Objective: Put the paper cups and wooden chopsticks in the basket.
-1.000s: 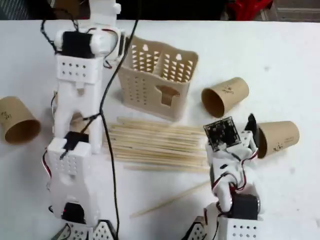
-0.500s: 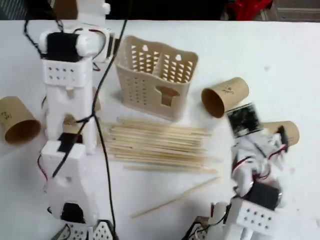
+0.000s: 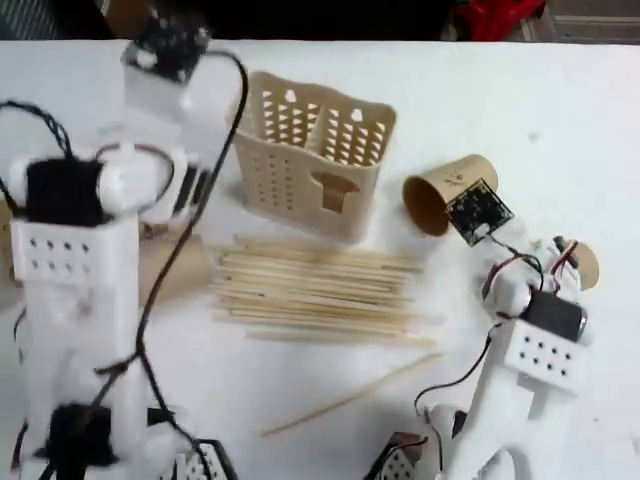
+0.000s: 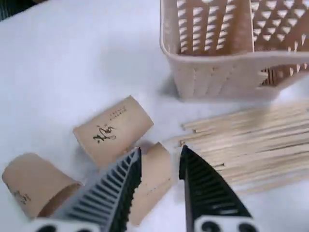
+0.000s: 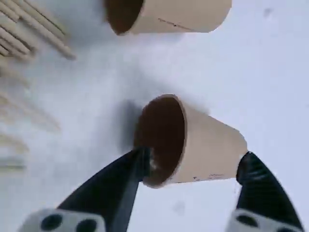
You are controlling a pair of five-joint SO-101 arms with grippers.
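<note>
Wooden chopsticks [image 3: 310,290] lay bundled before the perforated basket [image 3: 290,180]. Left of it, the left gripper [image 4: 158,163] stood spread astride a toppled paper cup [image 4: 150,186]. Rightward, the right gripper [image 5: 195,162] gaped around a second cup [image 5: 203,142].

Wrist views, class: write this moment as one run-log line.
right hand open over sideways cup | left hand open above second cup | chopsticks heaped on table | basket upright
</note>
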